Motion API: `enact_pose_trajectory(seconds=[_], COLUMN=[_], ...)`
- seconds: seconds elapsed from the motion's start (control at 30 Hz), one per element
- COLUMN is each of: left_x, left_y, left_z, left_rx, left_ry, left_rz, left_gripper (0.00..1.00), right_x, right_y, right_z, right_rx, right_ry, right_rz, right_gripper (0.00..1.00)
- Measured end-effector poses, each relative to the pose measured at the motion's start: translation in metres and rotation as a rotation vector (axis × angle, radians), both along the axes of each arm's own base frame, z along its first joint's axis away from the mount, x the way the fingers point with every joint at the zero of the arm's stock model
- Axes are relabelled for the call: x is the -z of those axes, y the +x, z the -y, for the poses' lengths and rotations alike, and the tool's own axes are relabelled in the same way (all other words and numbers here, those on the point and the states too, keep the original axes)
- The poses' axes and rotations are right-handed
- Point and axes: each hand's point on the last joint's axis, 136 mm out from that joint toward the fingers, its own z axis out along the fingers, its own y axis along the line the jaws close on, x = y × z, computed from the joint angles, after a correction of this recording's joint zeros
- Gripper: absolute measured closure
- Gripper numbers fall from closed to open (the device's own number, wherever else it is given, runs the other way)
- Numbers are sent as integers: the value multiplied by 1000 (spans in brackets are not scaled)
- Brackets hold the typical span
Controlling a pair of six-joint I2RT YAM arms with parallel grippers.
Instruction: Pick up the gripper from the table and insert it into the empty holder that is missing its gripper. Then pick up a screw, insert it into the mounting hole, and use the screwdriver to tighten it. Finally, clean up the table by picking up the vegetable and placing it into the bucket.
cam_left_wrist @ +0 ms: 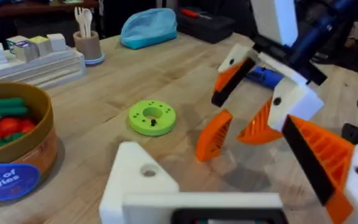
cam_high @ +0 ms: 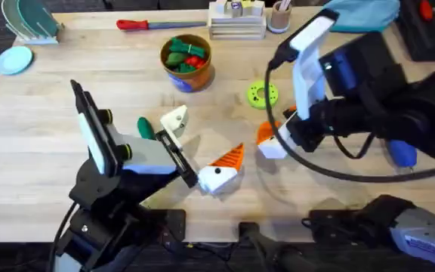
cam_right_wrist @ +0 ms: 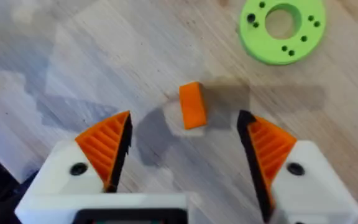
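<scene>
- At the far left edge of the table (cam_high: 36, 151) stand a clear dish rack (cam_high: 29, 19) and a pale blue disc (cam_high: 13, 59), well apart from the work.
- The left arm reaches in from the lower left. The left gripper (cam_high: 200, 143) has its jaws spread wide over bare wood, holding nothing.
- The vegetable (cam_high: 146, 127) lies on the table just beside that gripper's far finger, partly tucked behind the arm's body.
- That far finger is the holder (cam_high: 174, 119), a bare white block with an open screw hole and no orange tip. Its partner carries an orange tip (cam_high: 231, 156).
- Behind them a red-handled tool (cam_high: 146, 24) lies along the far edge, and the bucket (cam_high: 187, 60) stands nearer, already holding red and green toy vegetables.
- A stack of trays with blocks (cam_high: 236, 19) sits at the far edge, about mid-table.
- The lime-green disc (cam_high: 263, 94) lies flat, just beyond the right arm's fingers.
- The gripper (cam_right_wrist: 193, 106), the little orange wedge, stands on the wood between the fingers of the right gripper (cam_right_wrist: 185, 134), whose jaws are apart on either side of it, not touching.
- A cup of cutlery and a blue pouch (cam_high: 361, 11) sit at the back.
- The screwdriver (cam_high: 402, 153) lies far right, mostly hidden behind the right arm.
</scene>
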Motion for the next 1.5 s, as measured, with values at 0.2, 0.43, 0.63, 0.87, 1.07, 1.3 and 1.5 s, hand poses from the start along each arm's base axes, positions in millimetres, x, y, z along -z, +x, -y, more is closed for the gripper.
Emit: enact_pose_trajectory(seconds=[0.2, 0.43, 0.63, 0.87, 1.07, 1.3, 1.5], left_x=[0, 0, 0, 0, 0, 0, 0], left_y=[0, 0, 0, 0, 0, 0, 0], left_z=[0, 0, 0, 0, 0, 0, 0], left_rx=[0, 0, 0, 0, 0, 0, 0], left_ry=[0, 0, 0, 0, 0, 0, 0], left_rz=[0, 0, 0, 0, 0, 0, 0], left_gripper=[8, 8, 8, 8, 8, 8, 8], right_x=[18, 26, 21, 22, 21, -3, -67], right_y=[-1, 5, 14, 12, 14, 24, 40], right_z=[-1, -3, -8, -7, -8, -14, -21], right_rx=[-61, -77, -83, -84, -81, -37, 24], right_ry=[-56, -73, -52, -57, -56, -8, 129], right_rz=[-32, -31, 13, 6, 12, 50, 215], right_gripper=[210, 434, 554, 792, 987, 989, 991])
